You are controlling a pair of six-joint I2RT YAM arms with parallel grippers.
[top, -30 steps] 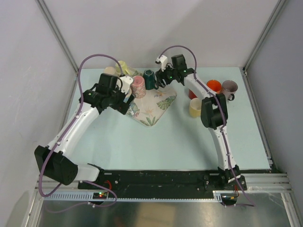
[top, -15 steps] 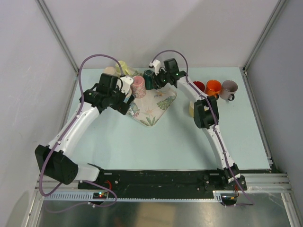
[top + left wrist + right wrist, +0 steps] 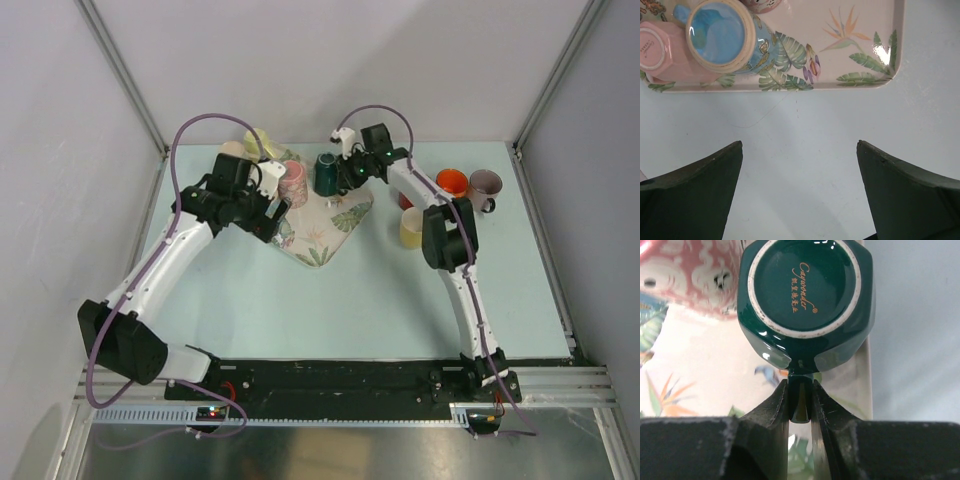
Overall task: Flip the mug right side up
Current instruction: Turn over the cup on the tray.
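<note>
The mug [image 3: 805, 285] is dark green and stands upside down on the floral tray [image 3: 700, 370], its white-ringed base with gold lettering facing up. My right gripper [image 3: 801, 385] is shut on the mug's handle, which is pinched between both fingers. From above, the mug [image 3: 326, 170] sits at the tray's [image 3: 320, 240] back edge with the right gripper [image 3: 345, 172] just to its right. My left gripper [image 3: 800, 145] hangs open over bare table just off the tray's [image 3: 860, 45] edge, holding nothing; it shows in the top view [image 3: 278, 212] too.
A pink patterned mug [image 3: 293, 183] stands right beside the green one. A blue mug with a cream rim [image 3: 720, 32] and a pale pink mug [image 3: 660, 50] lie on the tray. Upright orange [image 3: 451, 183], grey [image 3: 486, 187] and yellow [image 3: 413, 227] mugs stand at the right.
My right gripper has closed onto the green mug's handle, and the mug has shifted slightly right. The left arm has moved a little toward the tray.
</note>
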